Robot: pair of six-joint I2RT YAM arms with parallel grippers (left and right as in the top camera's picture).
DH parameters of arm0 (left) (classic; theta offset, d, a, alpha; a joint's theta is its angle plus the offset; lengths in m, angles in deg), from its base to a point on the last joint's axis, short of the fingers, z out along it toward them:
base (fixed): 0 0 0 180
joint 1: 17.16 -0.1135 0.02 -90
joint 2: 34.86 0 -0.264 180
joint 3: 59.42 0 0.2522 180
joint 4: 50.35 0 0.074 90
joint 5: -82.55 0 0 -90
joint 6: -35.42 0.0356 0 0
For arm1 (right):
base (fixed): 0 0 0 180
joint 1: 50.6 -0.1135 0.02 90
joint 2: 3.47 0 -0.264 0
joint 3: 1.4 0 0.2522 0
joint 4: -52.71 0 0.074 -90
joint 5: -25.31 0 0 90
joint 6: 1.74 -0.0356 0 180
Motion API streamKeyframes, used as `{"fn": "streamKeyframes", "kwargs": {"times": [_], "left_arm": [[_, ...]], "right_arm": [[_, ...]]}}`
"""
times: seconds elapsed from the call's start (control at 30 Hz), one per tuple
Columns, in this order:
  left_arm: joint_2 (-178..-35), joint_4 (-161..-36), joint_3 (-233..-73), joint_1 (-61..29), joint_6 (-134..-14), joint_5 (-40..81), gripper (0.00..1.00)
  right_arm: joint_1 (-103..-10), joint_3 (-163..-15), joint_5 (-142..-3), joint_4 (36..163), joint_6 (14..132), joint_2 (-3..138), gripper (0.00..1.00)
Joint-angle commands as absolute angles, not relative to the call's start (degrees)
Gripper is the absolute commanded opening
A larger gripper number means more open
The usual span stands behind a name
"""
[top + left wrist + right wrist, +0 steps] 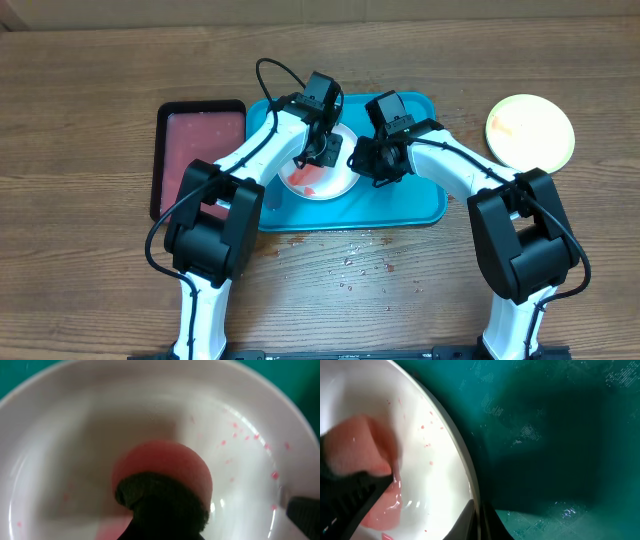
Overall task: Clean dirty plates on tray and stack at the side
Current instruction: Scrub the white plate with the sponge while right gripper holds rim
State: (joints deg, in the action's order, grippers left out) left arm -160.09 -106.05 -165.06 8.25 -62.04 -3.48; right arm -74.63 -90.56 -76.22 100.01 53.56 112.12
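Note:
A white plate [320,178] with red sauce smears lies in the middle of the turquoise tray [420,205]. My left gripper [322,150] is shut on a pink sponge [165,472] with a dark scrub side, pressed onto the plate's [150,420] inside. Red specks dot the plate near its right rim. My right gripper [477,522] is shut on the plate's [435,460] right rim, one finger inside and one outside. A pale yellow plate [530,130] rests on the table to the right, off the tray.
A black tray [198,150] of reddish liquid sits against the turquoise tray's left side. Water drops and red spots [355,255] are scattered over the wooden table in front of the tray. Both arms cross over the tray's side edges.

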Motion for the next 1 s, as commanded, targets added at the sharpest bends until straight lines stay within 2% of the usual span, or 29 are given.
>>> {"fn": "streamKeyframes", "kwargs": {"times": [0.0, 0.2, 0.43, 0.57, 0.7, 0.97], "left_arm": [[-165.62, -105.48, -163.35, 8.40, -62.15, -2.22, 0.04], [-165.62, -106.13, -163.46, 8.40, -62.24, -1.62, 0.04], [-165.62, -118.42, -163.46, 8.89, -55.36, -1.95, 0.04], [-165.62, -121.54, -163.46, 9.39, -54.83, -7.15, 0.04], [-165.62, -118.85, -163.46, 9.50, -58.72, -10.89, 0.04], [-165.73, -106.79, -163.44, 9.50, -63.20, -3.33, 0.04]], "right_arm": [[-74.65, -90.45, -76.35, 100.30, 54.18, 111.96, 0.04], [-74.65, -90.45, -76.35, 100.39, 54.18, 111.96, 0.04], [-74.65, -90.45, -76.31, 100.15, 54.18, 111.96, 0.04], [-74.65, -90.45, -76.33, 100.17, 54.15, 111.96, 0.04], [-74.65, -90.45, -76.35, 100.19, 54.15, 111.96, 0.04], [-74.65, -90.45, -76.33, 100.19, 54.15, 111.96, 0.04]]}}
